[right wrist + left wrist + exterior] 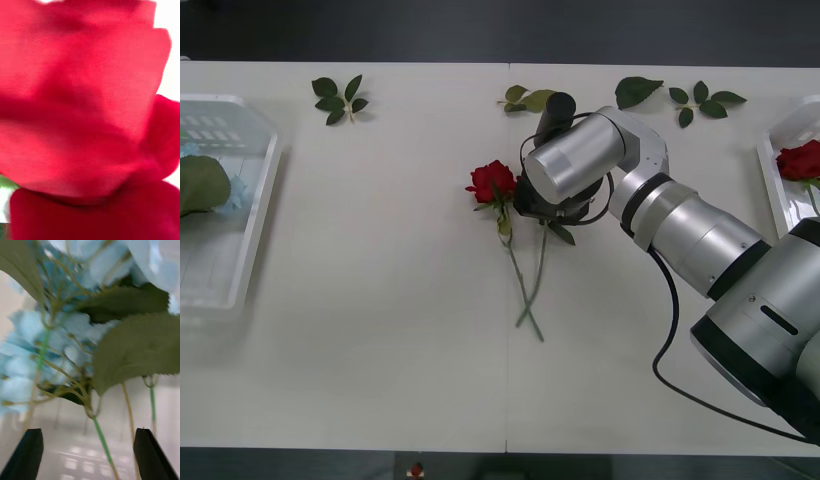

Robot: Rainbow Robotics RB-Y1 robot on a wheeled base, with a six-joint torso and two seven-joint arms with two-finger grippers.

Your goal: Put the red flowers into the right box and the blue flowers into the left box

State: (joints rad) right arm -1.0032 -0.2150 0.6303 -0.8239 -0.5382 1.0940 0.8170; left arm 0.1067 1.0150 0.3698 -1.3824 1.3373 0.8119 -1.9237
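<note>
White table point(380, 330): blue flowers point(210, 185) in left box point(255, 215), left fingers point(30, 450) wide apart.

You are looking at a lab-style test bench, not a home or a shop. The tabletop point(380, 330) is a plain white surface made of panels joined at a seam, with dark floor beyond its edges. A large metal robot arm point(700, 250) with an exposed black cable reaches over it. The things on it are artificial: red flowers point(492, 181), loose leaf sprigs point(338, 98), and blue flowers point(33, 352) lying in a plain translucent plastic tray, the left box point(255, 215). A matching right box point(777, 185) sits at the opposite edge.
</note>
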